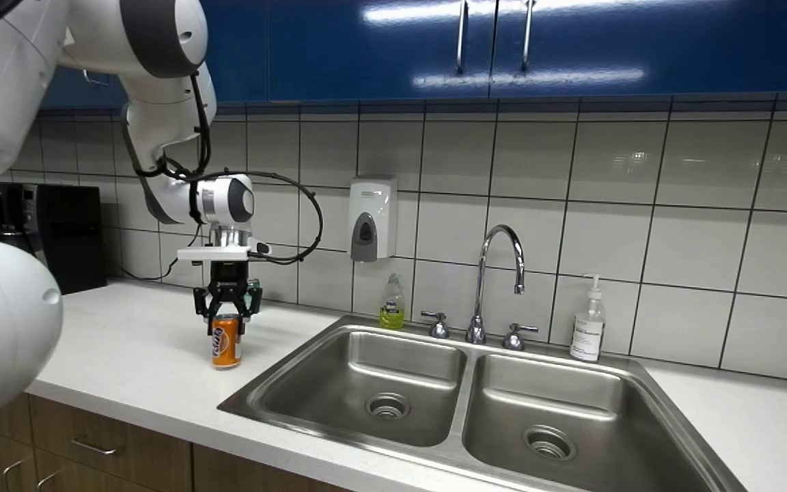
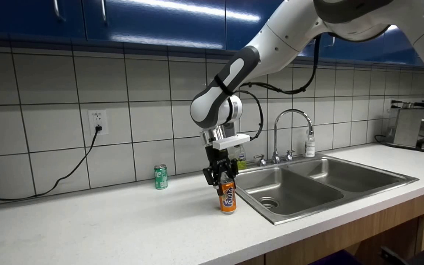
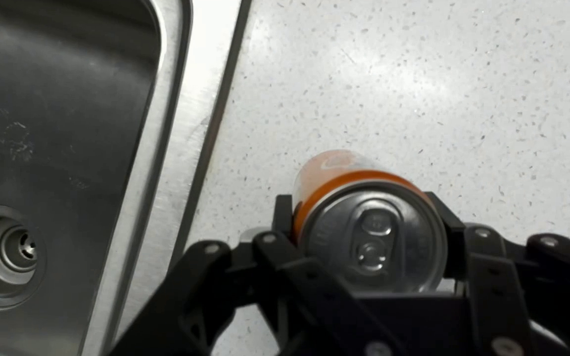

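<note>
Claw (image 1: 227, 326): holding orange Fanta can (image 2: 228, 199) near its top | can: upright on tabletop (image 2: 105, 224), sink (image 1: 240, 404) just beside | green can (image 2: 161, 176): apart, near tiled wall (image 2: 149, 121)

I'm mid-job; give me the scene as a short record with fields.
Gripper: closed around the orange Fanta can, near its top
Can pose: upright; contact with the counter unclear
Beside it: double-basin sink
By the tiled wall: green can, standing upright
Along sink's back: faucet, yellow-green soap bottle, pump bottle
</note>
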